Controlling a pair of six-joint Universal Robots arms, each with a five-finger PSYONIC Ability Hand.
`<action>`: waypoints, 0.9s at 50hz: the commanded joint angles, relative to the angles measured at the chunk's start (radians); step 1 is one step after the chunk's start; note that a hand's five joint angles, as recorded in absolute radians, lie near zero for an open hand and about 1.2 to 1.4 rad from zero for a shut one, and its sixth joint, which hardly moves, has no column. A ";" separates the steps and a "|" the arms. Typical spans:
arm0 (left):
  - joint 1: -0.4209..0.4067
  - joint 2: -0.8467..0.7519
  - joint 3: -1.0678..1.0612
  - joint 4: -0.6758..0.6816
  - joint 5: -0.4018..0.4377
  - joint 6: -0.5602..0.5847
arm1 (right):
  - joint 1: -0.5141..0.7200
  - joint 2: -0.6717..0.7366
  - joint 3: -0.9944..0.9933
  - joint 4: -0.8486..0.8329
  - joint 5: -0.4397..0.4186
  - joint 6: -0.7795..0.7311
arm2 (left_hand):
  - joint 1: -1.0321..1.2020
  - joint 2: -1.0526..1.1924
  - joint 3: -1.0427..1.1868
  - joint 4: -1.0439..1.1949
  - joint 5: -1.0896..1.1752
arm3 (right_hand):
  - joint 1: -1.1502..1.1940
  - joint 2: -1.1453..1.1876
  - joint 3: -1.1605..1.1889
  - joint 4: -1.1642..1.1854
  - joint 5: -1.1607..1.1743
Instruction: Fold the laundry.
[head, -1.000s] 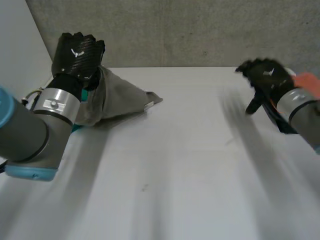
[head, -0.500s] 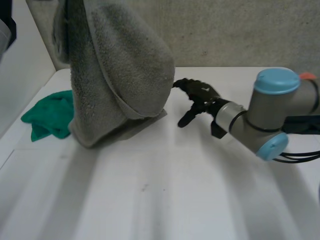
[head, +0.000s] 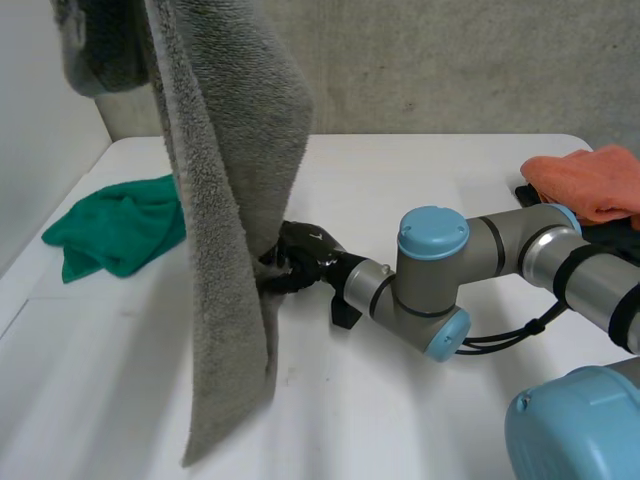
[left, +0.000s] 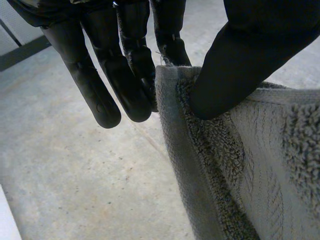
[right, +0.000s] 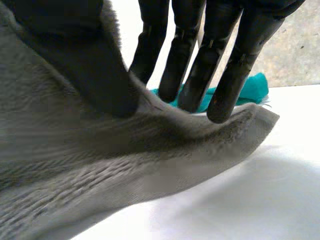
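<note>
A grey towel (head: 230, 150) hangs long from high at the table's left, its lower end just above the white table (head: 420, 420). In the left wrist view my left hand (left: 125, 65) pinches a top corner of the towel (left: 240, 165) between thumb and fingers. My right hand (head: 305, 262) reaches across low over the table to the towel's hanging side edge. In the right wrist view my right hand (right: 90, 65) has its thumb on the towel (right: 75, 165) and its fingers (right: 200, 65) behind it, so the edge is pinched.
A crumpled green cloth (head: 120, 232) lies at the table's left, beyond the towel, also behind my right fingers (right: 252, 87). An orange cloth (head: 585, 180) sits at the far right edge. A concrete wall stands behind the table.
The towel has been raised and now hangs longer and narrower. My right arm swung left across the table, and its hand closed on the towel's side edge.
</note>
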 joint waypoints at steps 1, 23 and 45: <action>0.021 -0.003 0.000 -0.002 -0.018 0.001 | -0.071 -0.142 0.017 0.069 0.093 -0.037 | 0.277 0.199 0.205 0.194 0.250 | 0.620 0.574 0.589 0.588 0.603; 0.161 -0.040 -0.113 -0.108 -0.027 -0.005 | -0.412 -0.762 0.445 0.255 0.128 -0.694 | 0.277 0.199 0.205 0.194 0.250 | 0.620 0.574 0.589 0.588 0.603; 0.153 -0.656 -0.003 -0.073 -0.036 0.103 | -0.399 -0.577 0.381 0.381 0.261 -1.135 | 0.277 0.199 0.205 0.194 0.250 | 0.620 0.574 0.589 0.588 0.603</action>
